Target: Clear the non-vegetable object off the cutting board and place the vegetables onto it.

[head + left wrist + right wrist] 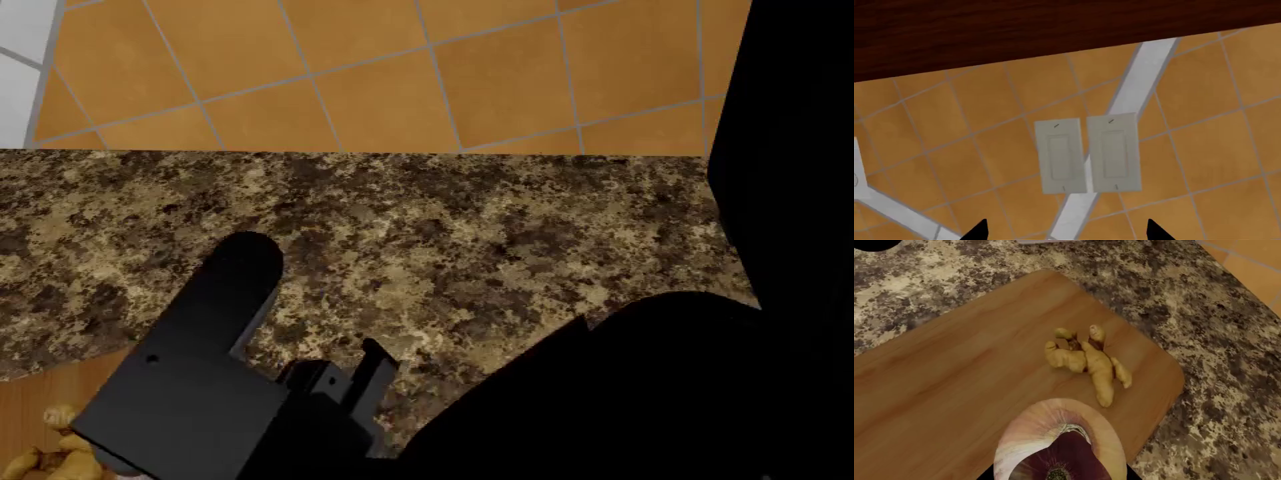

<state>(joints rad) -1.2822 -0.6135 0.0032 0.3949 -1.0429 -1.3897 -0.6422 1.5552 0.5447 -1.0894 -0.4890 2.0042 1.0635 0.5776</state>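
Speckled bench [1227,370] carries the cutting board [954,390]; ginger [1091,360] lies on it, right tool clenched on the onion [1061,445] at ginger's six o'clock; left tool [1066,231] released.

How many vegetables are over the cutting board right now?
2. The ginger lies on the cutting board; the onion sits close under the right wrist camera, above the board. No steak in view.

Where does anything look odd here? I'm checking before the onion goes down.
Nothing stands out. The ginger lies whole on the wooden board, well inside its edge. The onion looks intact, close under the right wrist camera over the board. No steak shows, nothing is spilled.
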